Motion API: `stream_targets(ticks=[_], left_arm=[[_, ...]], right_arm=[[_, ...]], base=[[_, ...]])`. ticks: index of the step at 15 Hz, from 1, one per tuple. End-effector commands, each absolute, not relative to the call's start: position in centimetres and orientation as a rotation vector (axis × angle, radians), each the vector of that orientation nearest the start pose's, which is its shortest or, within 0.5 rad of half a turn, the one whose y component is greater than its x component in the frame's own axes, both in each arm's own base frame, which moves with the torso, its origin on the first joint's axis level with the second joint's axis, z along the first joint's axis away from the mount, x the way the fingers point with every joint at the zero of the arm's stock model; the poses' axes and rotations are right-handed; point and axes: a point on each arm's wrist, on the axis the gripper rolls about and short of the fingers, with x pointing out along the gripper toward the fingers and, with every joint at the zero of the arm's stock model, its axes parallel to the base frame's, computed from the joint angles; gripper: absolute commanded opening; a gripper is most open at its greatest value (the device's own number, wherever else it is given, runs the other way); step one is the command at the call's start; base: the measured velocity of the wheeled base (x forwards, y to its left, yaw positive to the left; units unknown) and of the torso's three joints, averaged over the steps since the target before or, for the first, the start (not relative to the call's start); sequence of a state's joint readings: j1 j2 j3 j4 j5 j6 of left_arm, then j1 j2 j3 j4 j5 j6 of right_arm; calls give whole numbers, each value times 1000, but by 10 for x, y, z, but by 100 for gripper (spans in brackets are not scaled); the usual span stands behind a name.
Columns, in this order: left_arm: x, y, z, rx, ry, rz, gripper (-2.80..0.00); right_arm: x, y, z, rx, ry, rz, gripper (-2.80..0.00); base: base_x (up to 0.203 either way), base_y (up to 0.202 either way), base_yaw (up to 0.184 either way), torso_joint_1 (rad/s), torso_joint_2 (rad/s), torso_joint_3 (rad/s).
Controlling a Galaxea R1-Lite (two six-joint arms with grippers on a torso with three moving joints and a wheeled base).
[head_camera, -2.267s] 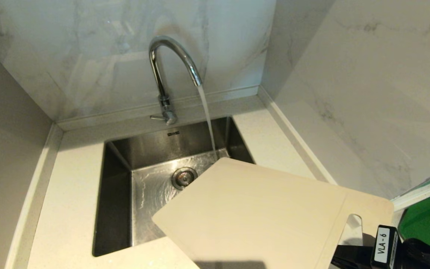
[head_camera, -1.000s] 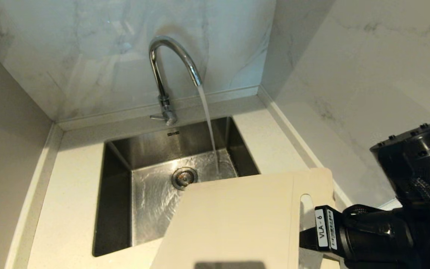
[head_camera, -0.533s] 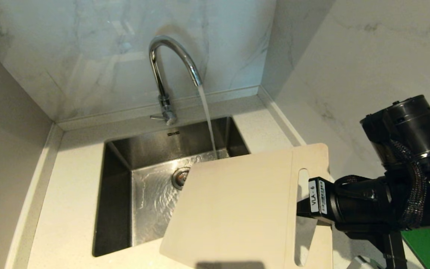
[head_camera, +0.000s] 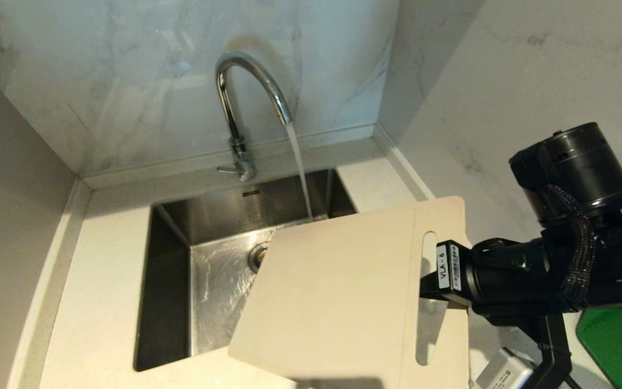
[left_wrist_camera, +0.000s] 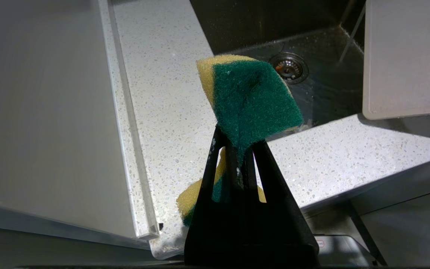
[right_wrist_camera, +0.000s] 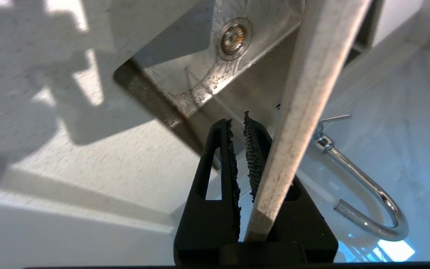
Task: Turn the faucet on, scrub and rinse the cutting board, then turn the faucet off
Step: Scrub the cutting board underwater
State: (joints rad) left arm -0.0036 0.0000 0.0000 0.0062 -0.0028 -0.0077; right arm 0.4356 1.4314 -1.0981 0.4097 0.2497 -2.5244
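Observation:
The chrome faucet [head_camera: 246, 86] is running, and a stream of water [head_camera: 300, 173] falls into the steel sink [head_camera: 170, 281]. My right gripper [head_camera: 427, 281] is shut on the cream cutting board [head_camera: 332, 302] beside its slot handle. It holds the board tilted in the air over the sink's front right. The board's far edge does not touch the stream. In the right wrist view the board [right_wrist_camera: 304, 93] runs edge-on past the right gripper [right_wrist_camera: 237, 121]. My left gripper [left_wrist_camera: 239, 145], outside the head view, is shut on a green and yellow sponge [left_wrist_camera: 252, 97] above the counter.
The faucet's thin lever [head_camera: 227, 170] points left at its base. Marble walls close in behind and to the right of the sink. A dark green board [head_camera: 619, 346] lies at the lower right. A speckled white counter [head_camera: 100, 270] surrounds the sink.
My right arm has carried the cutting board forward and to the left. The left gripper and sponge have not moved.

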Motion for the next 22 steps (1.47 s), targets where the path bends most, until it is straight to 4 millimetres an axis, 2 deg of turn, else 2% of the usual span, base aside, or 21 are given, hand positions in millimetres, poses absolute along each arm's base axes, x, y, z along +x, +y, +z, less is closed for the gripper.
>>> stream_targets(ticks=[1, 7, 14, 19, 22], left_arm=[[-23, 0, 75, -8, 8, -8, -280], [-23, 0, 75, -8, 8, -8, -280], [-23, 0, 75, -8, 8, -8, -280], [-23, 0, 75, -8, 8, -8, -280], [-23, 0, 75, -8, 8, -8, -280]], right_arm=[[204, 102, 240, -2311, -562, 1234, -280], [207, 100, 246, -2263, -632, 1222, -280], [226, 106, 236, -2209, -819, 1248, -280], [234, 109, 233, -2215, -851, 1267, -280], [249, 117, 230, -2196, -894, 1285, -280]], base=[[0, 0, 0, 0, 0, 0], [0, 0, 0, 0, 0, 0], [0, 0, 0, 0, 0, 0], [0, 0, 0, 0, 0, 0], [0, 0, 0, 0, 0, 0]])
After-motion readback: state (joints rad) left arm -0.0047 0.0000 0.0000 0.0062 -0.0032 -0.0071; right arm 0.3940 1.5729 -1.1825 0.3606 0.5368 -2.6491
